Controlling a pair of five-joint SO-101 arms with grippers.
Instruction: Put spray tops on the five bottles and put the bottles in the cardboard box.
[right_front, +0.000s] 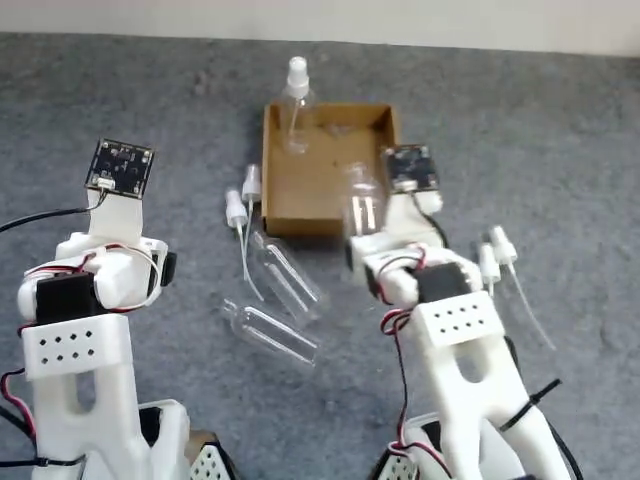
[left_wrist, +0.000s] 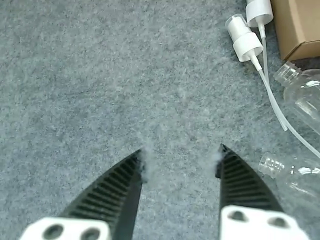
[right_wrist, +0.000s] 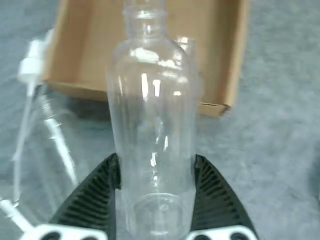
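Note:
My right gripper (right_wrist: 156, 165) is shut on a clear capless bottle (right_wrist: 152, 100), holding it upright at the front right corner of the cardboard box (right_front: 325, 215). One bottle with a spray top (right_front: 297, 105) stands in the box's back left corner. Two capless bottles (right_front: 285, 270) (right_front: 270, 332) lie on the carpet in front of the box. Two loose spray tops (left_wrist: 243, 37) (left_wrist: 260, 11) lie by the box's left side. My left gripper (left_wrist: 180, 160) is open over bare carpet, left of these, holding nothing.
Two more spray tops (right_front: 495, 255) with long tubes lie on the carpet to the right of the right arm. Grey carpet (right_front: 180, 110) covers the whole work surface. The box's corner (left_wrist: 300, 25) and the lying bottles (left_wrist: 305, 90) (left_wrist: 295, 172) show in the left wrist view.

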